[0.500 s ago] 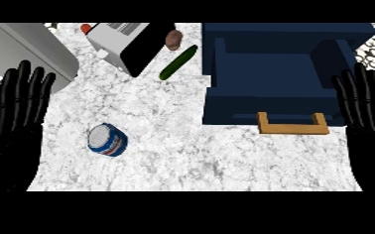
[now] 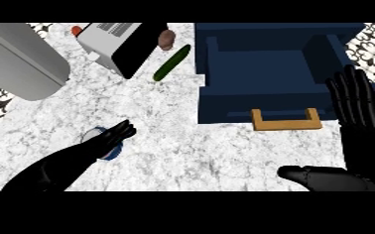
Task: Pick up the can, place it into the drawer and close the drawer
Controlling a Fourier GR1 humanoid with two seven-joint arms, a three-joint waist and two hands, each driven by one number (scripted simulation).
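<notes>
white-and-grey marble makes up the counter, and nearly everything sits toward its far half. the can, blue with a pale top, stands at the near left, and most of it is covered by the left hand. that hand comes in low from the lower left edge, its fingers stretched out straight over the can's top and right side; they look to be touching it, though i cannot be sure from this angle, and nothing is curled round it, so the hand is released rather than grasping.

the right hand shows at the right edge, flat and relaxed with fingers up, its thumb lying out to the left near the bottom. it holds nothing and rests just beside the drawer.

the drawer is dark blue and pulled open, its hollow box bare inside, with a tan handle on the front face nearest the view. the can is well apart from it, off to its left.

left of the drawer lies a green cucumber, tilted, with a brownish round thing just beyond its far end. beside these stands a white-and-black appliance, and a grey rounded object fills the far left corner.
</notes>
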